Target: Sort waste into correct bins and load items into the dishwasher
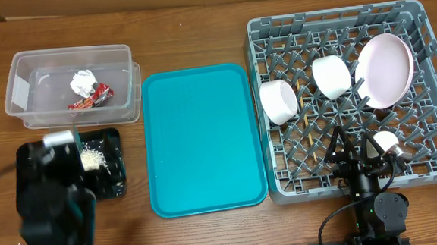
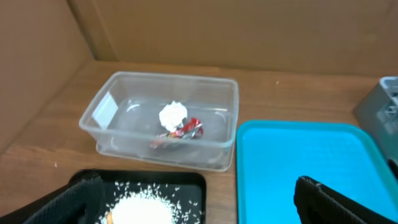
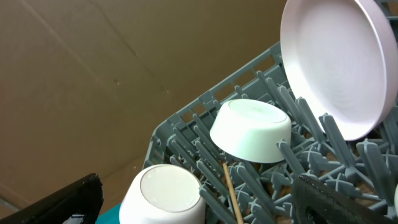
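- Find the crumpled white tissue (image 1: 82,81) and the red snack wrapper (image 1: 92,99) touching each other inside the clear tub (image 1: 19,89), at 10 o'clock from the teal tray (image 1: 204,138) (overhead view, 12 o'clock toward the far table edge).
- Find the pale grainy food scraps (image 1: 92,157) heaped in the black tray (image 1: 114,174), at 8 o'clock, just beside the tub.
- Find the left bowl (image 1: 279,101), the middle bowl (image 1: 331,77), the large plate (image 1: 386,69) leaning on edge between pegs, the small cup (image 1: 388,141) and the chopsticks (image 1: 307,125) flat on the grid, all in the grey dish rack (image 1: 334,17), at 3 o'clock.
- Expect no carrot in any view.
- Read the left gripper (image 2: 199,186) as spread wide, holding nothing, hanging over the black tray.
- Read the right gripper (image 1: 355,150) as spread wide, holding nothing, at the rack's 6 o'clock edge, just beside the small cup.
- Judge sorting and loading as close to done.
- Guard against a knocked cup: cause, a careless lift with a finger so near it.
- Guard against a toppled plate: cause, any bump to the rack or pegs.
- Guard against scattered scraps: cause, a low sweep across the shallow black tray.
- Note the surface: a brown wood-grain table (image 1: 198,32).
- Note the room: brown cardboard-like panels (image 2: 217,31) behind the table in both wrist views.
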You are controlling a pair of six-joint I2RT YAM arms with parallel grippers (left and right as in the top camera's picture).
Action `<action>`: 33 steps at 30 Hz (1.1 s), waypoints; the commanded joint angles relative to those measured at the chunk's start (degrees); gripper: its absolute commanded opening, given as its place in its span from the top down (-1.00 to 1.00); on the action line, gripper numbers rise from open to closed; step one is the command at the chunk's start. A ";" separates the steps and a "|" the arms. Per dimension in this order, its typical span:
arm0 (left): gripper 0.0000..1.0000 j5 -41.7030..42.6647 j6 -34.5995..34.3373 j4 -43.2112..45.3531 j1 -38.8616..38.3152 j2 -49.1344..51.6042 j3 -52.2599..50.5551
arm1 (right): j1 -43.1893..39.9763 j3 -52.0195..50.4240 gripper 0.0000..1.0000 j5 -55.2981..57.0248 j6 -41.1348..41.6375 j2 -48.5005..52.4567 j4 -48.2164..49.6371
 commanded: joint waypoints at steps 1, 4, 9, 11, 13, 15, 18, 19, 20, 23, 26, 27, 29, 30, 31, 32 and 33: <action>-1.00 -0.50 1.49 3.17 1.14 -8.02 -7.89 | 0.26 -0.57 -1.00 -0.02 0.39 -0.42 0.22; -0.99 -0.76 1.49 6.38 1.90 -15.21 -15.23 | 0.26 -0.57 -1.00 -0.02 0.39 -0.42 0.22; -1.00 -0.57 1.40 11.37 2.05 -24.83 -26.01 | 0.26 -0.57 -1.00 -0.02 0.42 -0.42 0.22; -1.00 -0.48 0.87 13.73 2.05 -27.87 -29.68 | 0.26 -0.57 -1.00 -0.02 0.42 -0.42 0.22; -0.99 -0.50 0.61 16.04 2.05 -29.09 -33.11 | 0.26 -0.57 -1.00 -0.02 0.39 -0.42 0.22; -0.99 -0.46 0.59 19.10 1.95 -29.09 -36.28 | 0.26 -0.57 -1.00 -0.02 0.42 -0.42 0.22; -1.00 -0.46 0.57 24.24 1.88 -29.09 -40.59 | 0.26 -0.57 -1.00 -0.02 0.42 -0.42 0.22; -0.99 -0.42 0.55 26.01 1.86 -29.09 -41.75 | 0.26 -0.57 -1.00 -0.02 0.39 -0.42 0.22; -0.99 -0.42 0.33 27.80 1.84 -29.09 -42.91 | 0.26 -0.57 -1.00 -0.02 0.42 -0.42 0.22; -1.00 -0.44 -1.20 32.61 1.84 -29.09 -46.36 | 0.26 -0.57 -1.00 -0.02 0.39 -0.42 0.22; -1.00 -0.44 -1.88 36.37 1.84 -29.07 -49.79 | 0.26 -0.57 -1.00 -0.02 0.42 -0.42 0.22; -1.00 -0.42 -2.01 38.18 1.84 -29.03 -50.42 | 0.26 -0.57 -1.00 -0.02 0.39 -0.42 0.22; -0.99 -0.48 -1.97 40.68 1.86 -29.03 -51.69 | 0.26 -0.57 -1.00 -0.02 0.42 -0.42 0.22; -1.00 -0.46 -1.99 40.74 1.86 -29.03 -51.69 | 0.26 -0.57 -1.00 -0.02 0.42 -0.42 0.22; -1.00 -0.48 -1.97 40.98 1.84 -29.03 -51.67 | 0.26 -0.57 -1.00 -0.02 0.39 -0.42 0.22; -0.99 -0.46 -1.97 40.72 1.86 -29.00 -51.67 | 0.26 -0.57 -1.00 -0.02 0.39 -0.42 0.22; -1.00 -0.48 -1.97 40.76 1.86 -29.00 -51.67 | 0.26 -0.57 -1.00 -0.02 0.39 -0.42 0.22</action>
